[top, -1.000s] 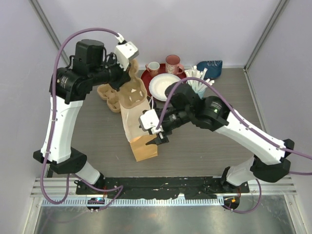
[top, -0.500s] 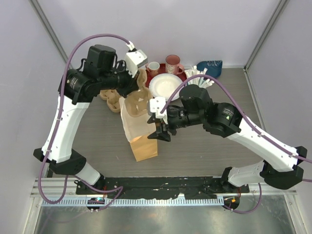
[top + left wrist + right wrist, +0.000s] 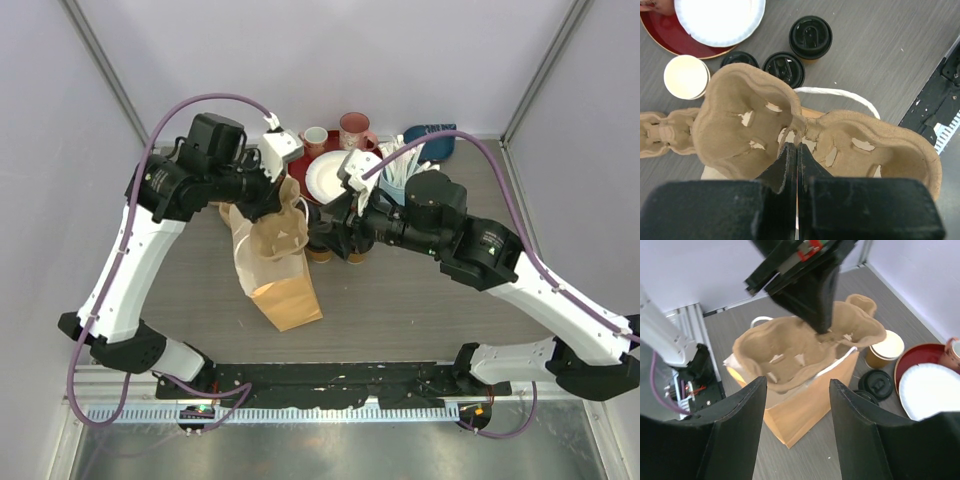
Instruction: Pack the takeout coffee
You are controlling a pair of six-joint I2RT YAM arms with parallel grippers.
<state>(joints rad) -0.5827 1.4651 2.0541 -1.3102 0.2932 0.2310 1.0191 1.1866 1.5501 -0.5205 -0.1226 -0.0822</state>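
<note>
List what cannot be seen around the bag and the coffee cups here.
- Paper bag interior: the pulp cup carrier, pinched by the left gripper, covers part of its mouth in the top view.
- Lidded coffee cups, top view: the right arm hides most of them, so no count there.
- Cups' contents: black lids cover them in both wrist views.
- One lidded cup, left wrist view: partly behind the carrier's rim.

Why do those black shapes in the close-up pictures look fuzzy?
Left wrist view: the left hand sits by the lens, out of focus; the cup carrier is sharp. Right wrist view: the right hand likewise; the paper bag is crisp.
</note>
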